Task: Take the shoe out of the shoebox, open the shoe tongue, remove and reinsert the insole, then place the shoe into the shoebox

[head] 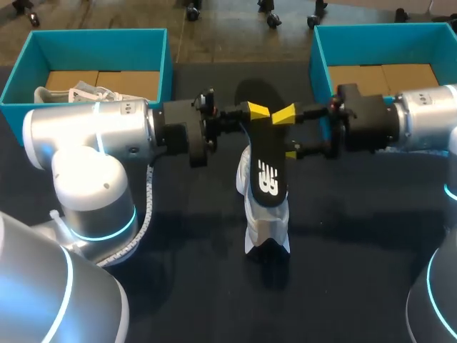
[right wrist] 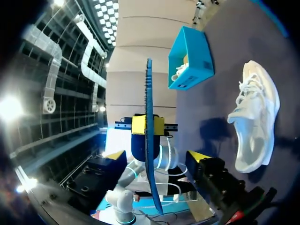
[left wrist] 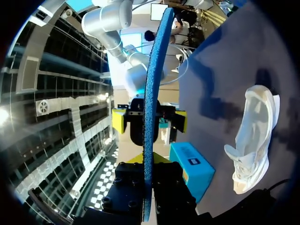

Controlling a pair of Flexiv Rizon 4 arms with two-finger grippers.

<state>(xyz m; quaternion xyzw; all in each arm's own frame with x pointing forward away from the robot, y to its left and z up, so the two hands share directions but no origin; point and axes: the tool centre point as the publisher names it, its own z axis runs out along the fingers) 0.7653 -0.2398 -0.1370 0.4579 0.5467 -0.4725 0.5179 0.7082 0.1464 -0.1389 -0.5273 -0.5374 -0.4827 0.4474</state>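
The black insole (head: pixel 268 175) hangs in mid-air over the middle of the table, above the white shoe (head: pixel 268 230) that lies on the dark tabletop. My left gripper (head: pixel 258 111) is shut on the insole's upper part. In the left wrist view the insole (left wrist: pixel 151 117) shows edge-on, blue underneath, rising from between its fingers. My right gripper (head: pixel 288 133) faces it from the other side, open. In the right wrist view its yellow tips stand wide apart on either side of the insole (right wrist: pixel 149 140) without touching it. The shoe (right wrist: pixel 255 117) lies below the insole.
A teal shoebox (head: pixel 158 64) at the back left holds another white shoe (head: pixel 78 93). A second teal shoebox (head: pixel 319 50) stands at the back right, behind my right arm. The dark table in front of the shoe is bare.
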